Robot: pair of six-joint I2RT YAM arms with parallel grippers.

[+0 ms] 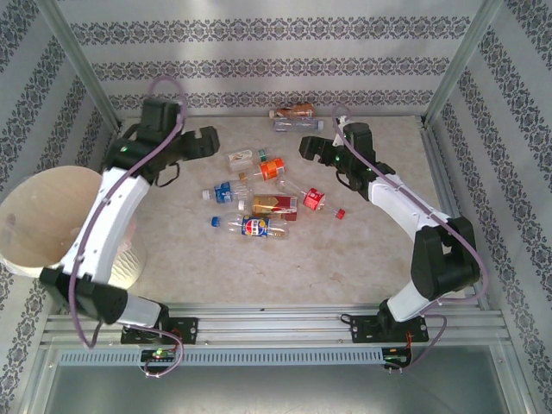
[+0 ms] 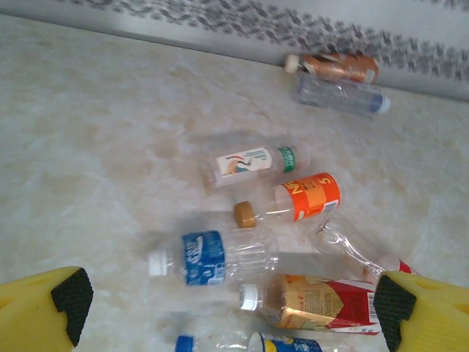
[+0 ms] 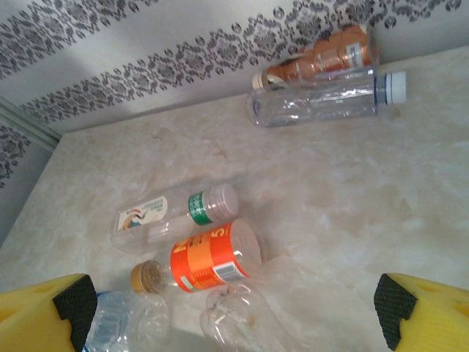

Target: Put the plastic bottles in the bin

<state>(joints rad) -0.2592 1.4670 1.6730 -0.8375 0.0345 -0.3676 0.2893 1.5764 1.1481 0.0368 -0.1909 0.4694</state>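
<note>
I see a cream round plastic bin, a beige marbled table, a clear plastic bottle with orange label, a clear plastic bottle with blue label, and grey damask-striped walls.

Illumination: bright, even and diffuse in all three views.
Shadows: soft, pale patches beside the plastic bottles on the counter; darker patch under the left arm in the top view.
Glare: small highlights on clear bottle walls.
Sharpness: left wrist view slightly soft; right wrist view crisper.
</note>
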